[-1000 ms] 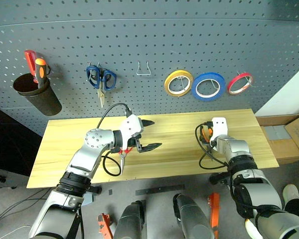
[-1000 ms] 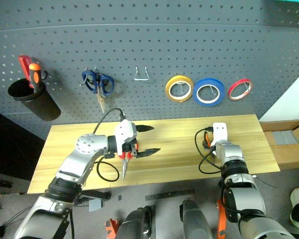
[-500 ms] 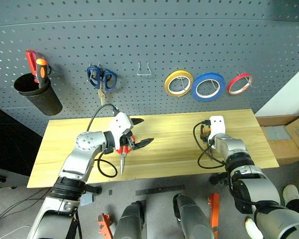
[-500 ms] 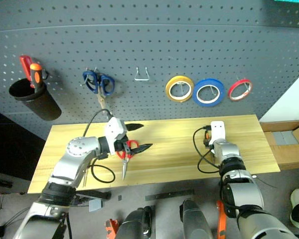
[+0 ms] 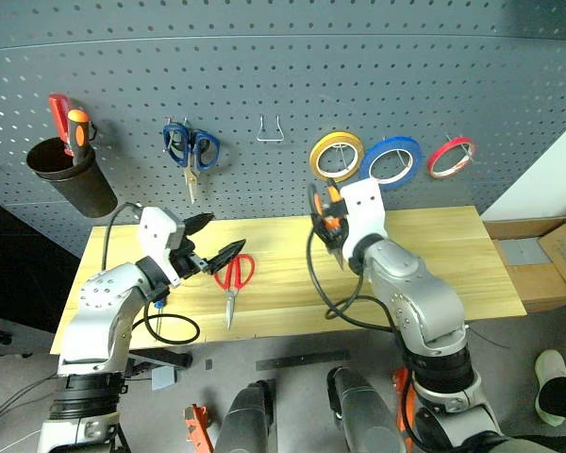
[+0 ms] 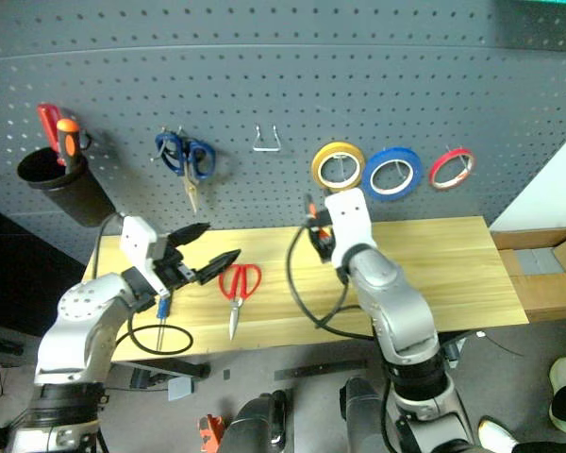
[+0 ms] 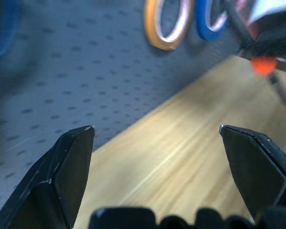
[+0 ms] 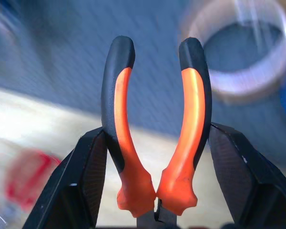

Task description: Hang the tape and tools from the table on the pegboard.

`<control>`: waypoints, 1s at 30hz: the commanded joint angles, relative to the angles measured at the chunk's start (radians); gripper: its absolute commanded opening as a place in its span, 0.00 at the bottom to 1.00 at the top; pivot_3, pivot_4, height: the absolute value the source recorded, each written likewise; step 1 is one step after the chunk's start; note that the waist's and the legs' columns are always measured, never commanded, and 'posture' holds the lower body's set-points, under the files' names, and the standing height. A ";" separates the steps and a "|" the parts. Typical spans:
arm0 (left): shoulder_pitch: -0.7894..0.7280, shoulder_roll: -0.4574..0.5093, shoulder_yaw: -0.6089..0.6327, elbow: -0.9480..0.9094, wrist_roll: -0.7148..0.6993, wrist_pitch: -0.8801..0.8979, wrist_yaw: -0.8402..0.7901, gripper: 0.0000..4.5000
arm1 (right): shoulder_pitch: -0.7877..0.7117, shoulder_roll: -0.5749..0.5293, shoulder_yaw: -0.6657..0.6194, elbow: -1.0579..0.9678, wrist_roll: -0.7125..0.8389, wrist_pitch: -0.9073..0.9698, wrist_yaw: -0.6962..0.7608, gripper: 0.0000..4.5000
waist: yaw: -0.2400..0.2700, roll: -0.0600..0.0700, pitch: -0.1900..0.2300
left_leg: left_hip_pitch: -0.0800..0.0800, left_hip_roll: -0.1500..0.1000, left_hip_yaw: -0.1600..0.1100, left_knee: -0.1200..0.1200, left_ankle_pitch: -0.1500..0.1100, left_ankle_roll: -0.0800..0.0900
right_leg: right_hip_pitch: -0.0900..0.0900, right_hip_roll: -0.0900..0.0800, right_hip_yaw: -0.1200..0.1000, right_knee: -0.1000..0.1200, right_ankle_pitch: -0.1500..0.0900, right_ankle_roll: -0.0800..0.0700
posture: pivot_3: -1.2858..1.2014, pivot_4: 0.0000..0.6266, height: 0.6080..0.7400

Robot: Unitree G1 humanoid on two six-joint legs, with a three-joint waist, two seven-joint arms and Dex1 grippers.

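Note:
My right gripper (image 5: 328,213) is shut on the small pliers (image 8: 157,129) by their orange-and-black handles, raised above the table (image 5: 453,255) just below the yellow roll (image 5: 337,156). The red-handled scissors (image 5: 234,273) lie flat on the wood. My left gripper (image 5: 213,242) hangs open and empty just left of them. A bit of the blue-handled screwdriver (image 6: 160,306) peeks out beneath my left arm. The thin red tape (image 5: 451,157) hangs on the pegboard (image 5: 358,75) at the far right of the rolls.
The pegboard also carries a blue roll (image 5: 393,162), blue-handled scissors (image 5: 191,148), a bare metal hook (image 5: 271,131) and a black cup (image 5: 68,177) with red and orange screwdrivers. A cardboard box (image 5: 538,255) sits beyond the table's right end.
My right gripper closed on the pliers and carried them up and left from the table's right part toward the pegboard. My left gripper drew back leftward, uncovering the red scissors.

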State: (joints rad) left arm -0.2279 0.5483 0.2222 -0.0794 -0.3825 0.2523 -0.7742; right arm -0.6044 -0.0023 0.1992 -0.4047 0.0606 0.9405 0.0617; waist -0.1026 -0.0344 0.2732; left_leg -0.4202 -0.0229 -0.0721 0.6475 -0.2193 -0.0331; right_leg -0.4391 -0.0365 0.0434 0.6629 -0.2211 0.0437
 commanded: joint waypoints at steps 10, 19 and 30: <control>0.005 0.001 0.097 -0.163 -0.099 0.013 0.097 1.00 | -0.513 0.132 -0.146 0.447 0.020 -0.393 -0.043 0.61 | 0.019 -0.002 -0.002 | -0.002 0.000 0.001 -0.003 0.000 -0.001 | -0.003 -0.001 -0.001 -0.001 0.002 -0.003 | 0.51 0.29 1.00; 0.014 -0.002 0.063 -0.198 -0.100 0.025 0.119 1.00 | -0.661 0.119 -0.182 0.785 -0.012 -0.683 -0.053 0.61 | 0.025 -0.006 -0.006 | -0.002 0.000 0.000 -0.002 0.000 -0.001 | -0.003 -0.001 -0.002 0.000 0.002 -0.003 | 0.52 0.28 1.00; -0.034 -0.007 0.029 -0.170 -0.093 0.011 0.121 1.00 | -0.681 0.072 -0.188 1.028 -0.069 -0.944 -0.097 0.61 | 0.040 -0.007 -0.007 | -0.001 0.000 0.001 -0.002 0.000 -0.002 | -0.003 0.000 -0.002 0.001 0.003 -0.004 | 0.52 0.28 1.00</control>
State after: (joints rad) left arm -0.2493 0.5417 0.2411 -0.2336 -0.4690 0.2803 -0.6566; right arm -1.2342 0.0845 0.0497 0.6333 -0.0164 0.0301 -0.0127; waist -0.0626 -0.0419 0.2664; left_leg -0.4211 -0.0226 -0.0715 0.6459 -0.2187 -0.0351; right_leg -0.4418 -0.0367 0.0415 0.6644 -0.2183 0.0390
